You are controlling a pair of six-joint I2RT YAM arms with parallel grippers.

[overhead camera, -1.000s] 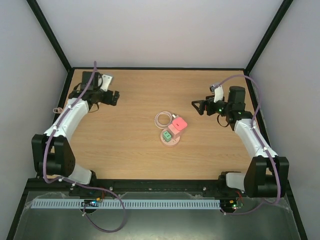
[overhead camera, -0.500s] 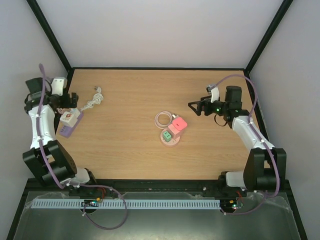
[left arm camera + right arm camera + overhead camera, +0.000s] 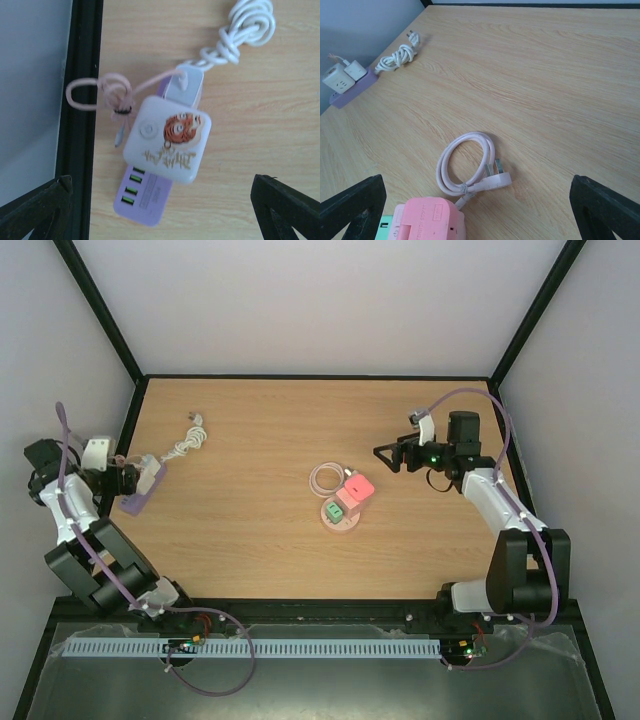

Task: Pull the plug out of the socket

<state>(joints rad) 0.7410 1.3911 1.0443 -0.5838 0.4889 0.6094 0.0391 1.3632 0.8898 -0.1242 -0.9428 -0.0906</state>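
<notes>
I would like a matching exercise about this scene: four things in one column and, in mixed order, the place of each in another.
1. socket
2. power strip
3. white cord
4. right tool

A. at the left edge of the table
B. over the table's right half
C. middle of the table
D. back left, bundled

Pairs: 1-C, 2-A, 3-D, 4-B

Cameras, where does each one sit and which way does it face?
Top external: above and behind the bases, looking down at the table; left arm, right arm show.
Left wrist: above the power strip, looking down; left tool fingertips show.
Right wrist: low, looking leftward over the socket; right tool fingertips show.
Both wrists share the power strip.
</notes>
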